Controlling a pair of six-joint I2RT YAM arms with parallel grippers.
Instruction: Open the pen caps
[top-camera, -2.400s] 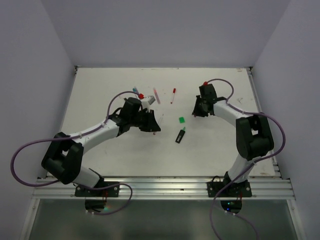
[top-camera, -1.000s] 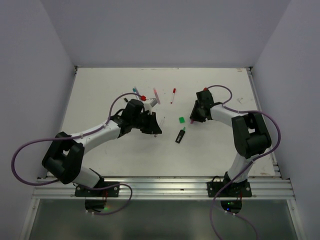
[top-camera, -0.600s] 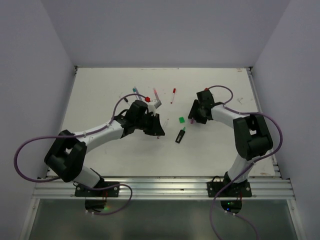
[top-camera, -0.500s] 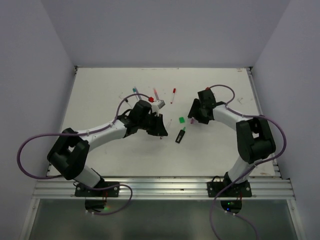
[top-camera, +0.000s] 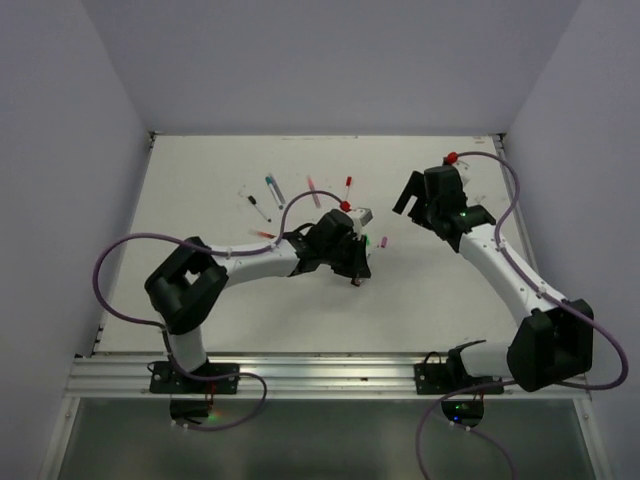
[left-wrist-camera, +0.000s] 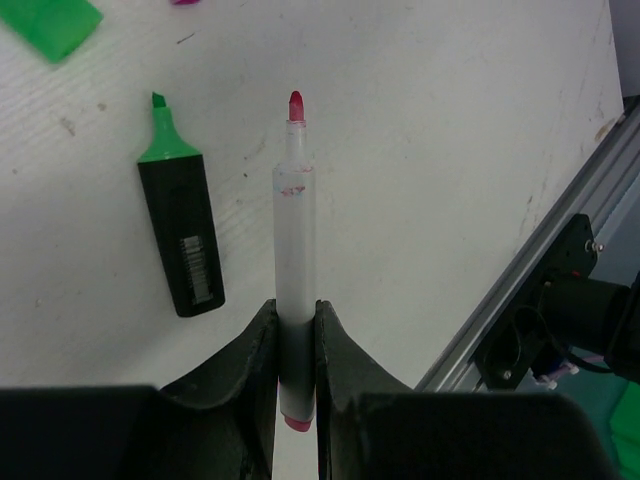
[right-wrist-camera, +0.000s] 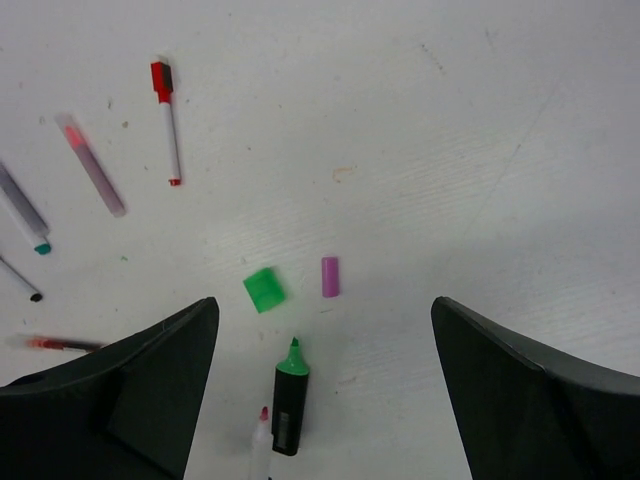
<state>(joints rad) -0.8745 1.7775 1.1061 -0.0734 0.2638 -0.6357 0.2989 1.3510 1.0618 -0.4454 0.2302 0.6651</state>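
My left gripper (left-wrist-camera: 296, 330) is shut on the lower barrel of a whitish pen (left-wrist-camera: 296, 240), whose pink tip is bare and points away from me just above the table. Beside it lies the green-and-black highlighter (left-wrist-camera: 180, 235), uncapped, with its green cap (left-wrist-camera: 50, 22) further off. In the right wrist view the magenta cap (right-wrist-camera: 330, 276) and the green cap (right-wrist-camera: 263, 290) lie loose side by side, above the highlighter (right-wrist-camera: 288, 410). My right gripper (right-wrist-camera: 323, 300) hangs high over them, open and empty. In the top view the left gripper (top-camera: 352, 272) is at the table's middle and the right gripper (top-camera: 414, 203) is to its right.
Several other pens lie fanned at the back left: a red-capped one (right-wrist-camera: 168, 120), a pink one (right-wrist-camera: 92, 165), a teal-tipped one (right-wrist-camera: 22, 215), a black-tipped one (right-wrist-camera: 18, 278) and a red one (right-wrist-camera: 60, 344). The white table (top-camera: 234, 320) ends at a metal rail (left-wrist-camera: 560, 200) near my left gripper.
My right gripper has opened, leaving the magenta cap on the table, and has risen back to the right. My left arm has carried the pen rightward to the highlighter.
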